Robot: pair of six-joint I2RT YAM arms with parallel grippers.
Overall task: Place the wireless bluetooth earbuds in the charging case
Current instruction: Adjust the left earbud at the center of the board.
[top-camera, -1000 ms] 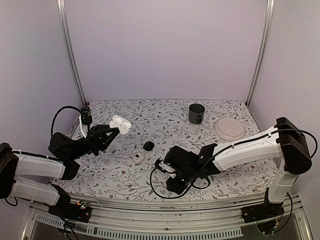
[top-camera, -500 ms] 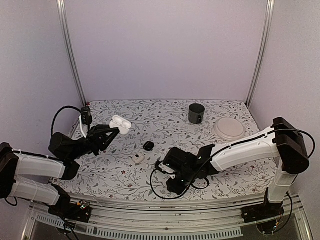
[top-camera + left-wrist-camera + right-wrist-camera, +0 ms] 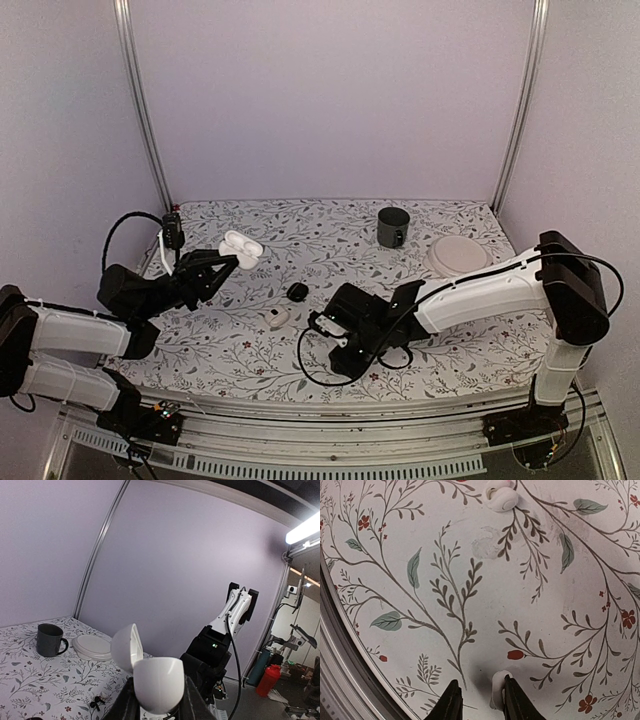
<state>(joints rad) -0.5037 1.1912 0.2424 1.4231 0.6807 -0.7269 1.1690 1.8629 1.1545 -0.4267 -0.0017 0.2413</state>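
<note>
Charging case (image 3: 155, 682) — lid open, clamped in left gripper (image 3: 222, 268), raised near far left corner. Right gripper (image 3: 479, 700) low by near edge, fingers narrowly apart; white earbud (image 3: 498, 687) against one finger — second earbud (image 3: 501, 497) lying beyond.

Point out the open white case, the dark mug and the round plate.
open white case (image 3: 155, 682), left wrist view, its rounded body.
dark mug (image 3: 393, 234), top view, its side wall.
round plate (image 3: 458, 258), top view, its bare centre.
</note>
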